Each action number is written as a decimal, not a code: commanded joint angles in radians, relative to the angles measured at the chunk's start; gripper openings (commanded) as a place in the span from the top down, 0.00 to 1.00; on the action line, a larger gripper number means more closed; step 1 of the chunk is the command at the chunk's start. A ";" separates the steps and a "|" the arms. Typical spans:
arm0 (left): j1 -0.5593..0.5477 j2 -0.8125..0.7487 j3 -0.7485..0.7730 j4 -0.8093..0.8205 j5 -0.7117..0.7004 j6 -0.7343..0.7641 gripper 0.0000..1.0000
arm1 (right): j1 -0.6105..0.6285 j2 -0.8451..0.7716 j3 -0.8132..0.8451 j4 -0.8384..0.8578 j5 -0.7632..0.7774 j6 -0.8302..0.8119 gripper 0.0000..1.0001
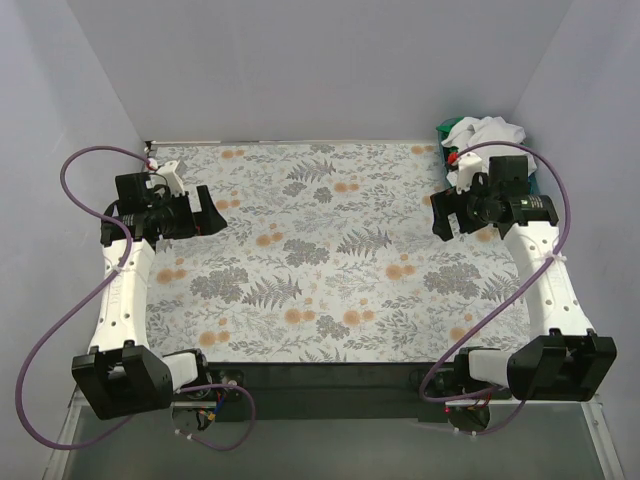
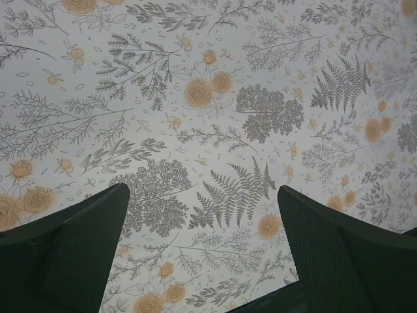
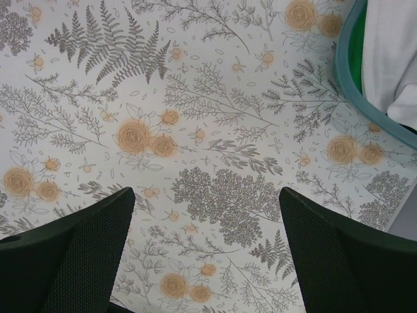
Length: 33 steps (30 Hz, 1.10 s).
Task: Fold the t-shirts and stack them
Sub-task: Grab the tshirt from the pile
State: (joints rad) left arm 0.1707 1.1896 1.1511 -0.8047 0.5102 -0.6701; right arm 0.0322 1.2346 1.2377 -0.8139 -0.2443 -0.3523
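A heap of t-shirts lies in a teal basket (image 1: 538, 172) at the far right corner: a white one (image 1: 487, 134) on top and a green one (image 1: 452, 132) under it. In the right wrist view the white shirt (image 3: 391, 52) and a strip of green (image 3: 356, 45) show inside the basket rim (image 3: 365, 107) at the top right. My left gripper (image 1: 214, 213) is open and empty above the floral cloth at the left; it also shows in the left wrist view (image 2: 203, 195). My right gripper (image 1: 440, 215) is open and empty, left of the basket; it also shows in the right wrist view (image 3: 207, 199).
The floral table cloth (image 1: 320, 250) covers the whole table. Grey walls close the back and both sides. Purple cables (image 1: 80, 160) loop from both arms. The arm bases (image 1: 130, 375) stand at the near edge.
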 commanded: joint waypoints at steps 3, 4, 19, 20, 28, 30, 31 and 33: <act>0.001 0.004 0.035 0.030 -0.071 -0.065 0.02 | -0.086 0.066 0.139 0.010 -0.041 -0.043 0.02; 0.001 0.008 0.045 0.038 -0.094 -0.100 0.02 | -0.097 0.080 0.160 0.009 -0.041 -0.045 0.02; 0.001 0.056 0.090 0.044 -0.156 -0.125 0.02 | -0.278 0.622 0.702 0.045 0.037 -0.031 0.02; 0.001 0.056 0.090 0.047 -0.153 -0.122 0.02 | -0.278 0.653 0.756 0.050 0.039 -0.042 0.02; 0.001 0.073 0.079 0.027 -0.205 -0.115 0.02 | -0.279 0.899 0.944 0.065 0.085 -0.090 0.02; 0.001 0.077 0.075 0.028 -0.205 -0.118 0.02 | -0.279 0.910 0.938 0.068 0.074 -0.086 0.02; 0.001 0.080 0.070 0.030 -0.205 -0.120 0.02 | -0.281 0.916 0.930 0.073 0.066 -0.082 0.02; 0.001 0.094 0.070 0.030 -0.200 -0.123 0.02 | -0.284 0.925 0.908 0.081 0.060 -0.070 0.02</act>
State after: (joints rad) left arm 0.1707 1.2816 1.2228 -0.7776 0.3241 -0.7860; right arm -0.2474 2.1796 2.1242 -0.7612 -0.1741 -0.4229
